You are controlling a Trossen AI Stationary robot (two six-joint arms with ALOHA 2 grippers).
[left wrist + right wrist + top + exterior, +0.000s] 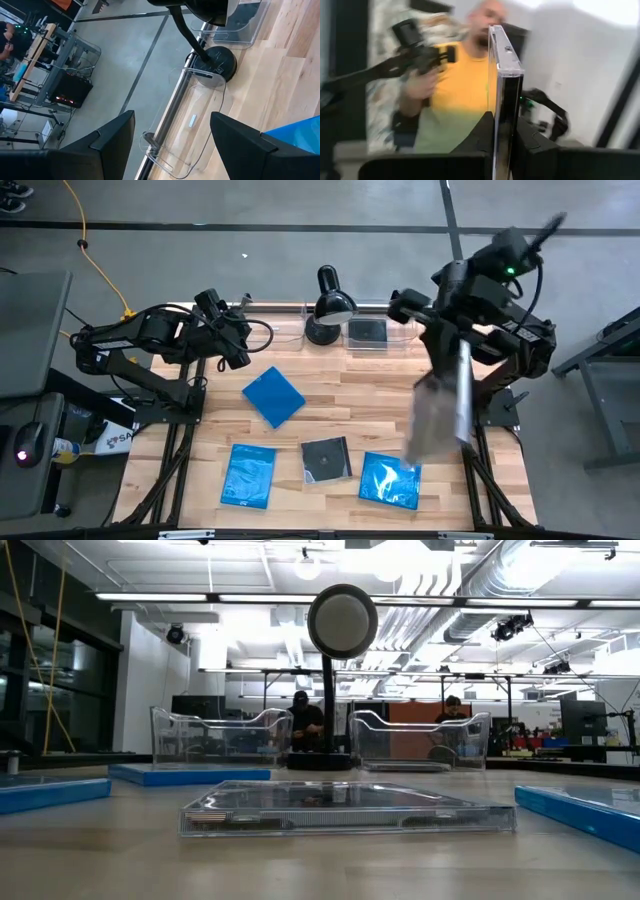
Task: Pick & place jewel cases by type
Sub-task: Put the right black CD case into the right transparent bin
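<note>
The right gripper (504,135) is pinching a dark jewel case (502,90) by one edge, fingers clamped on it, carrying it on edge above the right side of the desk (350,395); in the high view it is showing as a blurred grey slab (440,415) over the blue case (390,480) lying at front right. Risk, judged: the thin edge grip is leaving most of the case cantilevered, so a fast swing could be pivoting it in the fingers or dropping it onto that blue case. The right clear bin (372,332) already holding a dark case is looking like the likely target; a tilted release could be catching its wall. The left gripper (232,340) is waiting at rear left, fingers (115,137) spread and empty, beside the empty left bin (192,125). Two more blue cases (273,396) (248,476) and a dark one (326,459) are lying flat on the desk, well forward of the lamp (328,305).
</note>
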